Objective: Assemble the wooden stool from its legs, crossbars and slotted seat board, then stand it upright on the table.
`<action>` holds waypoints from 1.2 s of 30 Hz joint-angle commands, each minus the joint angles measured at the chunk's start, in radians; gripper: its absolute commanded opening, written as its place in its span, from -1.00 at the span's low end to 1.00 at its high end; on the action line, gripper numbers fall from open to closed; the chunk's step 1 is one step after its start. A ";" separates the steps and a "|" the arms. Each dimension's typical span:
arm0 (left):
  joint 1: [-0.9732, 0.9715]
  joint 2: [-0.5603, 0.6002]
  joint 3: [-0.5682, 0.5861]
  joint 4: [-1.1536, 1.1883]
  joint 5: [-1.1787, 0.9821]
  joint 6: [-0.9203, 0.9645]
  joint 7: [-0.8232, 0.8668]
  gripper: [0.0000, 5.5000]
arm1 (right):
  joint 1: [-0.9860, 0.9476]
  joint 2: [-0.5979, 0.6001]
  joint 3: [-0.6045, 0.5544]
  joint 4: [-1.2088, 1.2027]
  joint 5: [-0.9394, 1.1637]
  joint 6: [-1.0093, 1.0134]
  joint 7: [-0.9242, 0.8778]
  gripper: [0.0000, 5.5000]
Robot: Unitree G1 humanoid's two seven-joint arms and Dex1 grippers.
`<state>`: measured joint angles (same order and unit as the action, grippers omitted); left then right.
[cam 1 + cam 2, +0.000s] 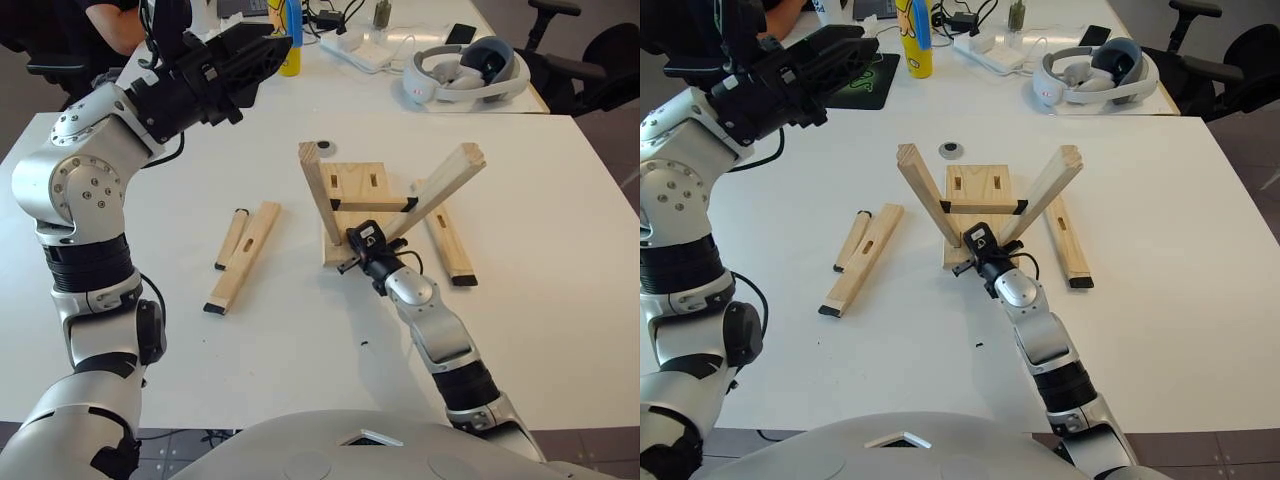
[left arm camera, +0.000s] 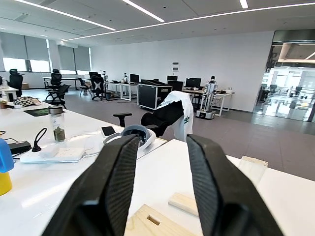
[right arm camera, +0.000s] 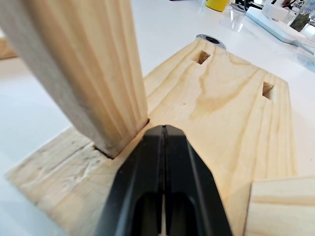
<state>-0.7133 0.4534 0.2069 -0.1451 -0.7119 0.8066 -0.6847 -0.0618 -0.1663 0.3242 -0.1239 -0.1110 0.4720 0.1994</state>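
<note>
On the white table (image 1: pixel 560 300), flat: slotted seat board (image 1: pixel 356 184), two splayed legs (image 1: pixel 321 192) standing in it, crossbar (image 1: pixel 375 205) between. At their feet, right gripper (image 1: pixel 353 241), fingers pressed together. Raised far left, left gripper (image 1: pixel 272 50), spread, empty. Loose leg (image 1: pixel 245 256) lying left.

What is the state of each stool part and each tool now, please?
seat board: lies flat, two slots empty.
left fitted leg: stands slotted in the board, tilted.
right fitted leg: same.
crossbar: joins both fitted legs.
left loose leg: lies flat.
loose crossbar: lies flat beside it.
right loose leg: lies flat.
left tool: open, raised.
right tool: shut, over the board.
</note>
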 commanded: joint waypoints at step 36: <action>-0.104 -0.160 -0.034 -0.089 -0.270 0.076 0.166 -0.99 | 0.286 0.130 -0.154 0.133 0.174 -0.208 -0.055 -1.00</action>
<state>-0.7769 0.2990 0.1872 -0.2203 -0.9721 0.8761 -0.5312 0.1489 -0.0404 0.1358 -0.0841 0.0835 0.1606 0.1473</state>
